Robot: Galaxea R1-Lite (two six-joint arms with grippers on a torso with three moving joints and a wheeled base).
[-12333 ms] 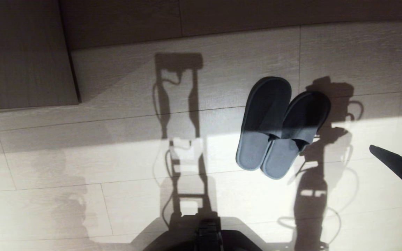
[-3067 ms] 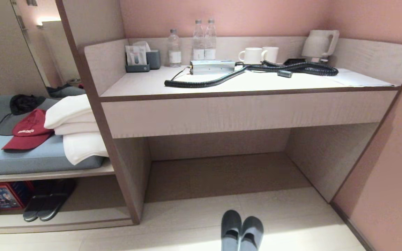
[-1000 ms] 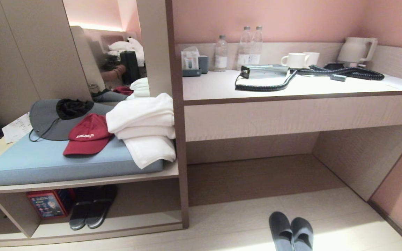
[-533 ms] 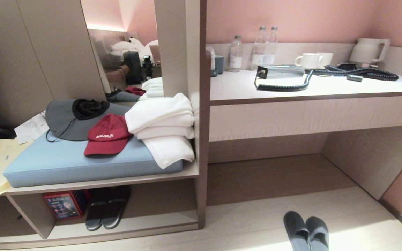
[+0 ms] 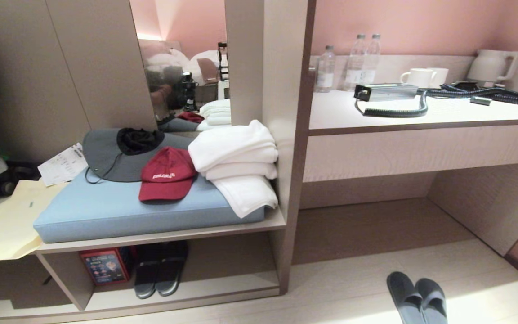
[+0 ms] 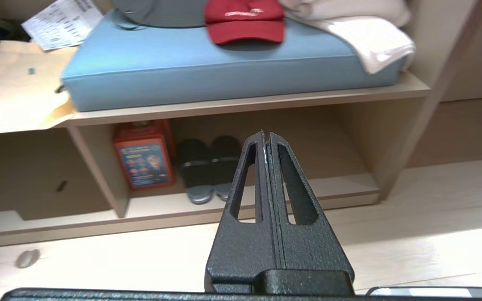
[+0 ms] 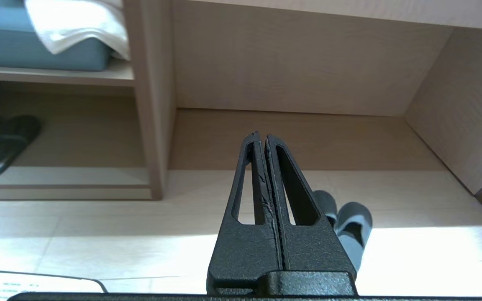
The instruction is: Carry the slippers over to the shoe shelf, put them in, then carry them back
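Observation:
The grey-blue slippers (image 5: 417, 299) lie side by side on the pale floor at the lower right, in front of the desk opening. In the right wrist view the slippers (image 7: 352, 221) show just past the fingers. The shoe shelf (image 5: 227, 288) is the low cubby under the blue cushion, left of the slippers; it shows in the left wrist view. My left gripper (image 6: 265, 133) is shut and empty, pointing at the cubby. My right gripper (image 7: 261, 134) is shut and empty, above the floor short of the slippers. Neither arm shows in the head view.
A black pair of slippers (image 5: 160, 270) and a red box (image 5: 104, 266) stand in the cubby's left half. Above lie a blue cushion (image 5: 106, 211), a red cap (image 5: 167, 173) and white towels (image 5: 236, 162). A desk counter (image 5: 421, 148) with bottles and cable stands to the right.
The whole picture has slid to the right, so the camera has moved left toward the cubby. The slippers stay on the floor; both grippers remain shut.

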